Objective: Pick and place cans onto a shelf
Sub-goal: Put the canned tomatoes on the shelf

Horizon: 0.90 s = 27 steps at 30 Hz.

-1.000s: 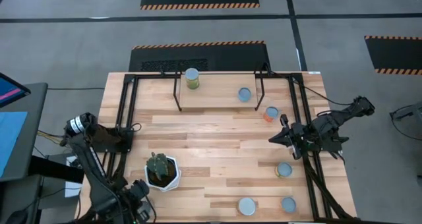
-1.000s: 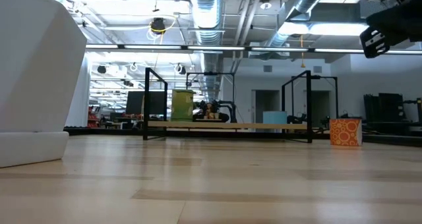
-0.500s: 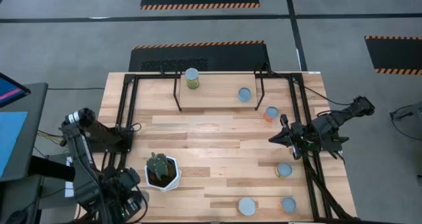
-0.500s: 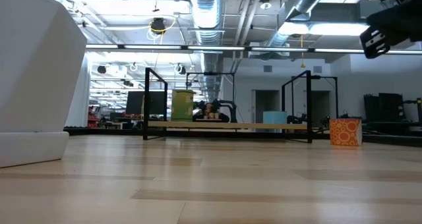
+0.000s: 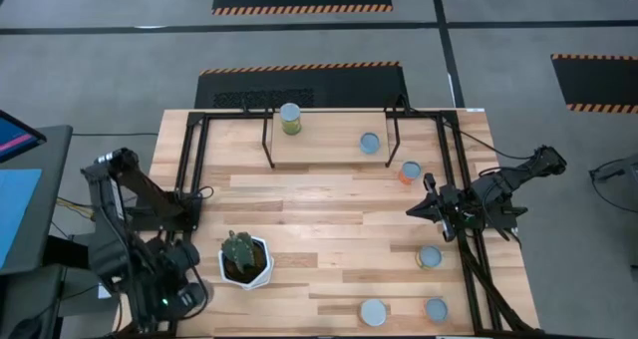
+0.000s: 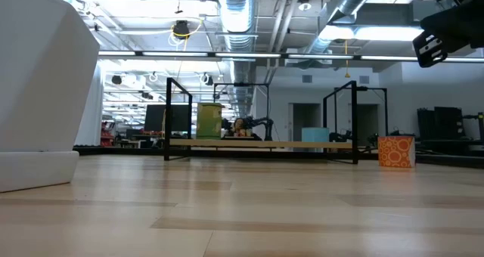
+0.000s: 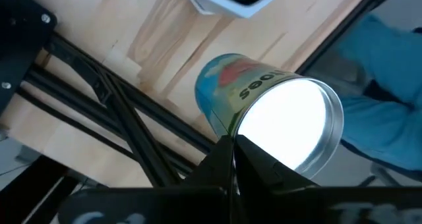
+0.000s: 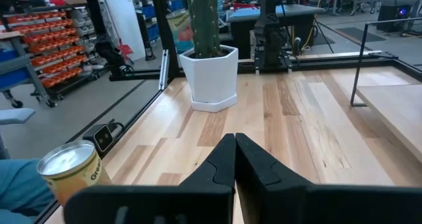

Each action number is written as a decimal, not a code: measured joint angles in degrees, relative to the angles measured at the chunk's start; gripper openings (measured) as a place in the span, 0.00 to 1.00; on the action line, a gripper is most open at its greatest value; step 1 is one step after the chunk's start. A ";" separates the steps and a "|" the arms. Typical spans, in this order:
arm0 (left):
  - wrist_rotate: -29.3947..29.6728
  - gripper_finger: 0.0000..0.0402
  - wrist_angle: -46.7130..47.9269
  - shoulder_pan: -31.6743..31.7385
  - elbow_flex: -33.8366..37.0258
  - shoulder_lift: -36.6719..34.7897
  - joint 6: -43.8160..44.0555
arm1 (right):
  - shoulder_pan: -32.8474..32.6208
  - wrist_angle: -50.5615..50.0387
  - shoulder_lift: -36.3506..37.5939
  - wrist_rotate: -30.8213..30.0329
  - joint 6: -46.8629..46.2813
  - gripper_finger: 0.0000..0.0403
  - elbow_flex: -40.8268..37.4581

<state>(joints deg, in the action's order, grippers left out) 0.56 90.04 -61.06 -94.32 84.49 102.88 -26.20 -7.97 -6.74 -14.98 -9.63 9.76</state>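
You have seven cans and one shelf (image 5: 329, 152). By the bench's left edge near its front corner, your left pincer (image 7: 227, 148) is fully closed, gripping a blue-labelled can (image 7: 264, 112) by its rim, lifted off the bench. Two cans (image 5: 290, 118) (image 5: 370, 143) stand on the shelf at the far edge. Four (image 5: 409, 170) (image 5: 430, 256) (image 5: 373, 312) (image 5: 436, 309) stand towards the bench's right edge. Your right pincer (image 8: 234, 145) hovers there, closed and empty.
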 joint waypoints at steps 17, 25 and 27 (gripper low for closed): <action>-3.14 0.00 0.01 0.03 14.18 -16.54 2.79 | 0.00 -0.17 0.00 0.00 0.07 0.06 0.00; 0.92 0.00 0.04 0.31 22.11 -23.96 7.52 | 0.00 -0.20 0.02 0.00 0.17 0.06 0.00; 4.03 0.00 0.03 1.30 23.12 -25.02 7.93 | 0.00 -0.20 0.01 0.00 0.19 0.06 0.00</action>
<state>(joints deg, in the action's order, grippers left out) 4.58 90.08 -59.76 -71.20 59.47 110.80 -26.20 -8.16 -6.73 -14.98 -9.44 9.76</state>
